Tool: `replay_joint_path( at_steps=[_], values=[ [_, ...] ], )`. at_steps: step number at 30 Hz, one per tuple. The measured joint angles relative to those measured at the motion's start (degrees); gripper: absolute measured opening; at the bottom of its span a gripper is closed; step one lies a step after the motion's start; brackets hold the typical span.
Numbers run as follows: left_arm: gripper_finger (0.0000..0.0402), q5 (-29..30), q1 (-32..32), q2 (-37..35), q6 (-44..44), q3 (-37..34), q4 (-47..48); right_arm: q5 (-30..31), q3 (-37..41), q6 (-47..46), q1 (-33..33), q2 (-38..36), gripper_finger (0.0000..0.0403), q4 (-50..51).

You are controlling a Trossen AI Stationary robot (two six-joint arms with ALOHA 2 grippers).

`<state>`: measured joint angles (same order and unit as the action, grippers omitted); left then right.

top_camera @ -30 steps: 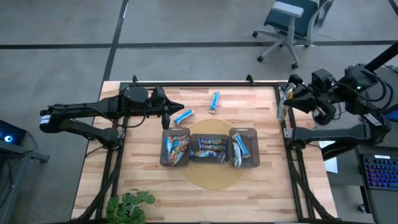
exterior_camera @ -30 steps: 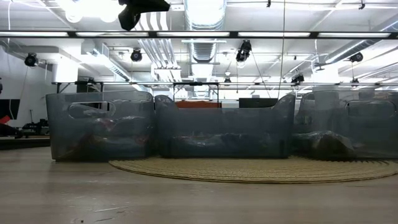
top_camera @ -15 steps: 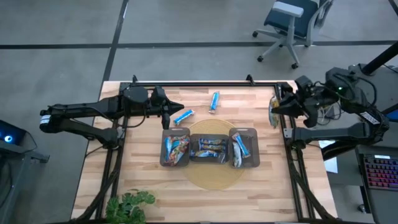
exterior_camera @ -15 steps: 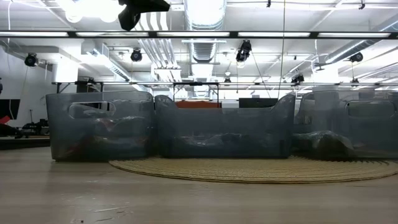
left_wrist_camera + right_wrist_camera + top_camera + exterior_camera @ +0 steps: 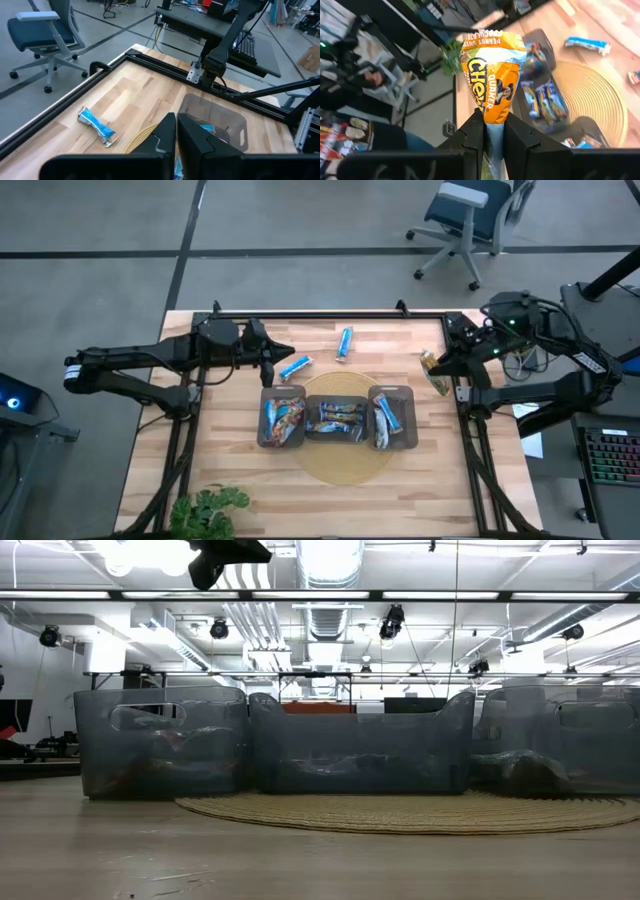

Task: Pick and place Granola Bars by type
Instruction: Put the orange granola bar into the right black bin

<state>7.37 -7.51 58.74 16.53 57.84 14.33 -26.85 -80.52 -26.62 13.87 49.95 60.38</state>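
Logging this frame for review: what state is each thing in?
Right pincer: shut on orange granola bar, held above the table's right edge.
Left pincer: shut, empty.
Two blue bars: loose on the table.
Three trays: side by side, each holding bars.

Robotics lab or open-plan industrial workspace. Pale wooden slatted table [image 5: 230, 470] in black metal frame [image 5: 330, 315], standing on grey tiled floor [image 5: 300, 220]. Blue wheeled office chair [image 5: 468, 220] beyond far right corner. Backlit black keyboard [image 5: 610, 455] on desk at right. Low view: exposed silver ceiling ducts [image 5: 325, 600], hanging black spotlights [image 5: 392, 622], strip lighting, distant workbenches.
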Motion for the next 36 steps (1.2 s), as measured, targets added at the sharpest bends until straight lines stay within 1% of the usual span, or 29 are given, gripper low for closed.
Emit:
replay_joint_path(
  at_steps=[8,12,15,20,22,32,36],
  values=[
    [0.0,0.18,-0.05,0.0,-0.06,0.0,0.21,0.02,-3.73,4.66,0.0,4.2,0.0043,6.99],
    [0.0,0.18,-0.07,0.0,-0.06,0.0,0.69,0.46,-4.64,7.43,0.0,5.75,0.0043,8.26],
    [0.0,0.18,-0.07,0.0,-0.06,0.0,0.9,2.0,-4.89,9.14,-0.04,6.87,0.0043,10.8],
    [0.0,0.19,-0.07,0.0,-0.06,0.0,1.1,7.19,-5.43,12.23,-0.87,8.64,0.0043,16.0],
    [0.0,0.2,-0.07,0.0,-0.06,0.0,1.31,7.64,-5.48,13.56,-1.28,9.18,0.0043,17.27],
    [0.0,0.2,-0.07,0.0,-0.06,0.0,2.19,7.87,-5.45,14.29,-4.39,11.53,0.0043,17.82],
    [0.0,0.2,-0.09,0.0,-0.06,0.0,2.21,10.27,-5.45,14.33,-5.78,13.09,0.0043,20.35]
  ],
)
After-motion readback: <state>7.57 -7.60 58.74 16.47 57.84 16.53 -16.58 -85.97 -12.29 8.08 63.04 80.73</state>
